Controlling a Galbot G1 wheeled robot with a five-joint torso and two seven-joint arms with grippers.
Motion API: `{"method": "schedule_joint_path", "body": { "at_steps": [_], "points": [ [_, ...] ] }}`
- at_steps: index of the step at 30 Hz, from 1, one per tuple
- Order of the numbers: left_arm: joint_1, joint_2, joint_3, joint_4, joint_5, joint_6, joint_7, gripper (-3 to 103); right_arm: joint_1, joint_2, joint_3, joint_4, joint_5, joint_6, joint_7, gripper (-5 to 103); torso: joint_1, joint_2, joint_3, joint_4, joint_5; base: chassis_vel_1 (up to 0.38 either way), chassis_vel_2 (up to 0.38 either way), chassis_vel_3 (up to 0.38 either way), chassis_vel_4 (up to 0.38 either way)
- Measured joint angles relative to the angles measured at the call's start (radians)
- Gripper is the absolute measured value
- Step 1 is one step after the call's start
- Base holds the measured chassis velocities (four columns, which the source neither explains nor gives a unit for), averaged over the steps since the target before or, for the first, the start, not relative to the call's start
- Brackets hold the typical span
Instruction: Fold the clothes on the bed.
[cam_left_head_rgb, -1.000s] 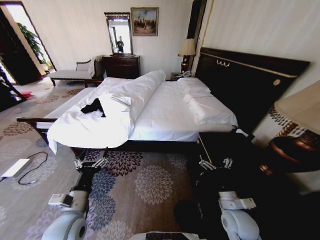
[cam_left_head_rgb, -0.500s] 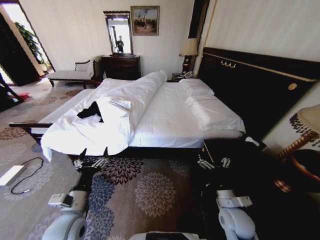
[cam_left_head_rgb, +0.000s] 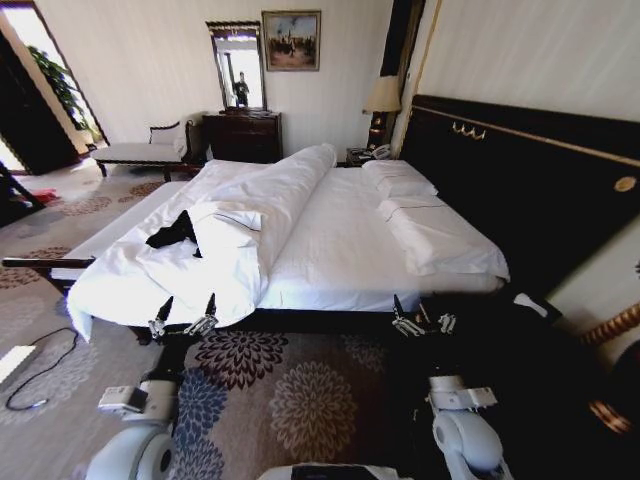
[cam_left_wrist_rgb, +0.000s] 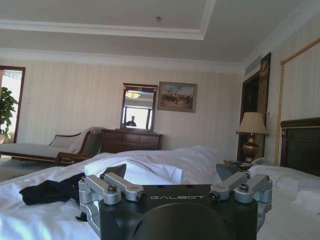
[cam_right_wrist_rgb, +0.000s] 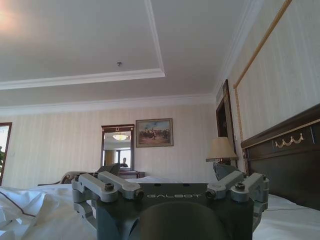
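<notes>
The clothes are one black T-shirt (cam_left_head_rgb: 172, 232), crumpled on the near left part of the bed (cam_left_head_rgb: 340, 240), beside the bunched white duvet (cam_left_head_rgb: 285, 185). My left gripper (cam_left_head_rgb: 187, 308) stands open at the bed's near edge, just below and in front of the shirt. In the left wrist view the shirt (cam_left_wrist_rgb: 47, 191) lies on the white sheet, beyond and to one side of the open left gripper (cam_left_wrist_rgb: 172, 172). My right gripper (cam_left_head_rgb: 418, 315) is open and empty at the bed's near right edge. The right wrist view has it (cam_right_wrist_rgb: 167, 170) level with the mattress.
A dark nightstand (cam_left_head_rgb: 500, 335) stands close to my right arm. White pillows (cam_left_head_rgb: 440, 235) lie against the dark headboard (cam_left_head_rgb: 520, 170). A bench (cam_left_head_rgb: 135, 150) and a dresser with a mirror (cam_left_head_rgb: 243, 135) line the far wall. A cable and a white box (cam_left_head_rgb: 20, 365) lie on the carpet at left.
The whole head picture has shifted: the bed now sits closer and lower, and the shade of the lamp at right has left the picture, so the camera has moved. Both arms keep their pose.
</notes>
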Motion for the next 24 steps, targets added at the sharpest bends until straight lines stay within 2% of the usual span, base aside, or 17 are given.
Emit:
{"method": "schedule_joint_path", "body": {
  "at_steps": [10, 24],
  "points": [
    [0.004, -0.006, -0.002, -0.004, 0.007, -0.004, 0.001, 100, 0.012, -0.006, 0.008, -0.006, 0.016, 0.0, 0.0, 100, 0.0, 0.0, 0.0, 0.0, 0.0, -0.174, 0.18, 0.171, -0.172],
    [0.019, -0.008, -0.008, -0.016, 0.009, -0.017, 0.001, 100, 0.01, -0.004, 0.003, -0.002, 0.017, 0.012, 0.0, 100, 0.0, 0.0, 0.0, 0.0, 0.0002, -0.259, 0.194, 0.258, -0.188]
  ]
}}
